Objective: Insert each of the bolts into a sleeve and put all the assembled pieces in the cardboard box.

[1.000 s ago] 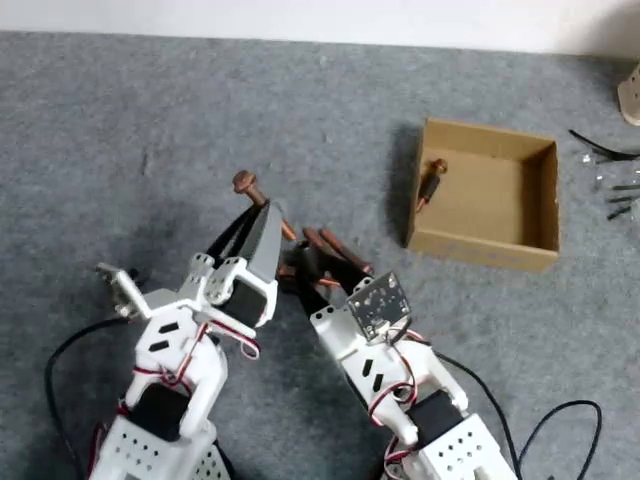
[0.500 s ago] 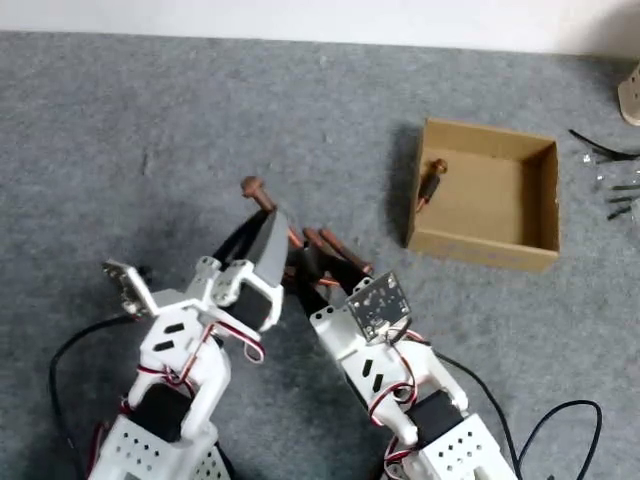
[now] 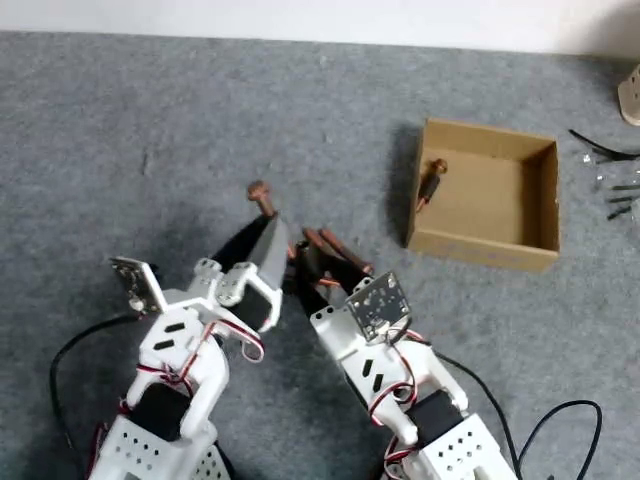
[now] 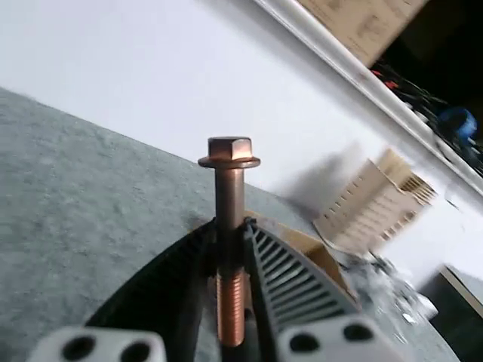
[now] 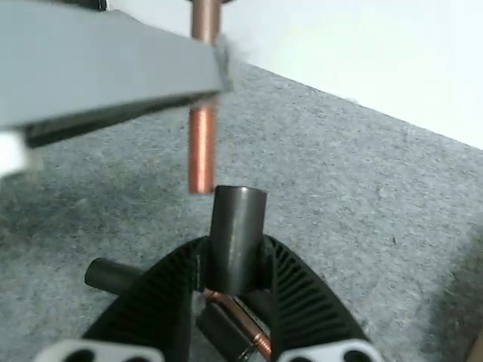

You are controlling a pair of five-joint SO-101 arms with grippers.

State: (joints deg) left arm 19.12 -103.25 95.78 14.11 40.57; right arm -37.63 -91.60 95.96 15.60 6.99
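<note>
Left gripper (image 4: 229, 230) is clamped on a copper-coloured bolt (image 4: 229, 185). Its ribbed black fingers pinch the smooth shank, with the hexagonal flanged head standing clear on one side and the threaded end on the other. Right gripper (image 5: 235, 256) clasps a dark, smooth, tube-shaped sleeve (image 5: 238, 219) upright with its open mouth up. In the right wrist view the bolt's blunt tip hangs just beside the sleeve's rim, not inside it. Beneath them a second sleeve (image 5: 113, 276) and a loose bolt (image 5: 243, 335) with visible threads lie on the grey, felt-like surface (image 3: 150, 120). Well apart, the square cardboard box (image 3: 485, 252) holds one assembled piece (image 3: 431, 184).
</note>
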